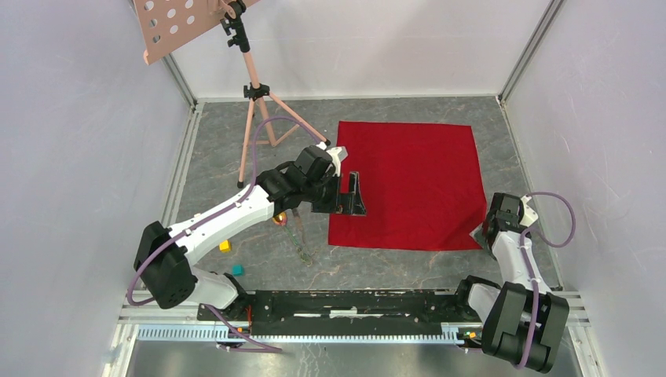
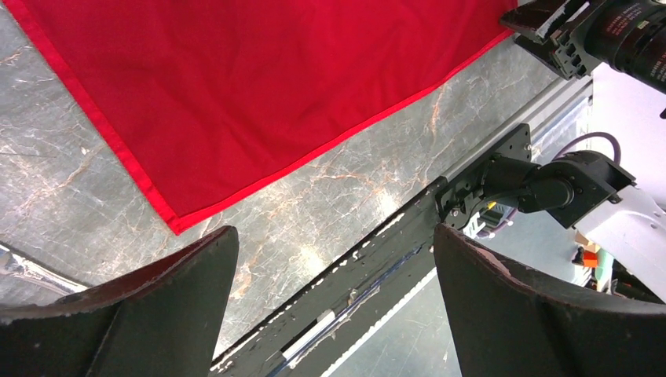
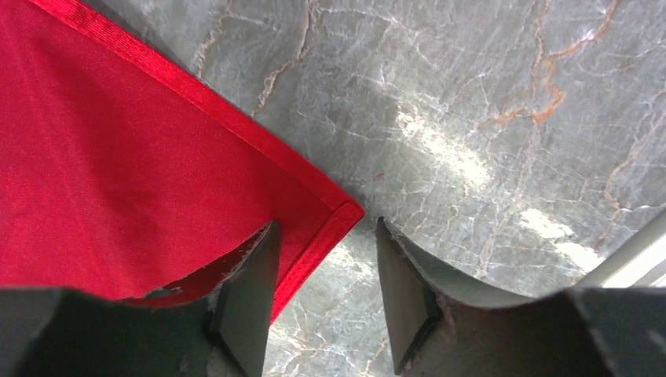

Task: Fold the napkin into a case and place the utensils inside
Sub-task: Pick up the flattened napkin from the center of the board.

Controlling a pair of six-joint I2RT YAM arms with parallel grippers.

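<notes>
A grey marbled table (image 1: 220, 157), boxed in by white walls (image 1: 78, 118), carries a pink tripod stand (image 1: 253, 94) at far left and the red napkin (image 1: 408, 184) spread flat right of centre. The overhead and left wrist views show the utensils (image 1: 302, 247), on bare table left of the cloth, beneath the left arm. The wrist views show the left gripper (image 2: 334, 236) spread wide and empty by the napkin's near left corner, and the right gripper (image 3: 326, 228) part-open, straddling the near right corner.

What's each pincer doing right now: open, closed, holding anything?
Left pincer: wide open, empty, near a corner of the napkin.
Right pincer: open, straddling another napkin corner, not clamped on it.
</notes>
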